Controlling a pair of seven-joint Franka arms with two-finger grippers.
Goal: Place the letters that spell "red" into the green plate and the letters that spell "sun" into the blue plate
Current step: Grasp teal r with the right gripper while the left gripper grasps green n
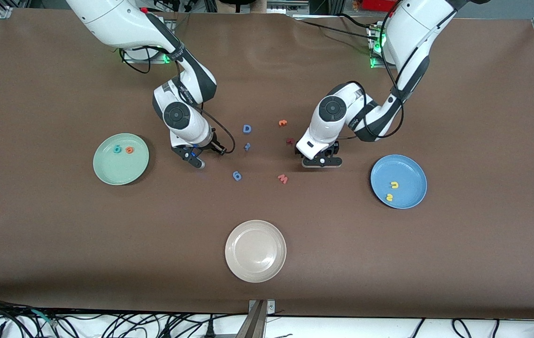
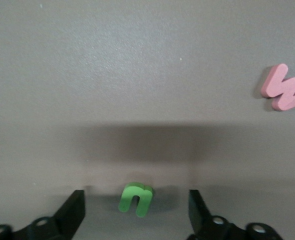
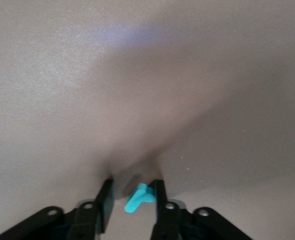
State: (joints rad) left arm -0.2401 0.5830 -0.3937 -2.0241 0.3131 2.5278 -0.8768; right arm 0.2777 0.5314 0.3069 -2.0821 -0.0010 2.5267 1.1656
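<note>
cream plate [image 1: 255, 251] sits nearest the camera, not part of the job; farther up, green plate [image 1: 120, 158] at the right arm's end holds teal d [image 1: 117, 149] & orange e [image 1: 129, 150], blue plate [image 1: 398, 181] at the left arm's end holds yellow u [image 1: 394, 185] & s [image 1: 389, 197]. right gripper [image 3: 133, 197] is low at the table w/ fingers narrowed round the teal r [image 3: 139, 196], seemingly to lift it, contact unclear. left gripper [image 2: 135, 205] is low too, fingers wide either side of the green n [image 2: 135, 198], not touching, pink w [image 2: 282, 88] near.

Robotics lab, two white arms [image 1: 187, 94] bolted along one edge of a brown-covered surface [image 1: 60, 258], aluminium framing [image 1: 259, 319] and loose cables [image 1: 107, 324] at the camera edge
</note>
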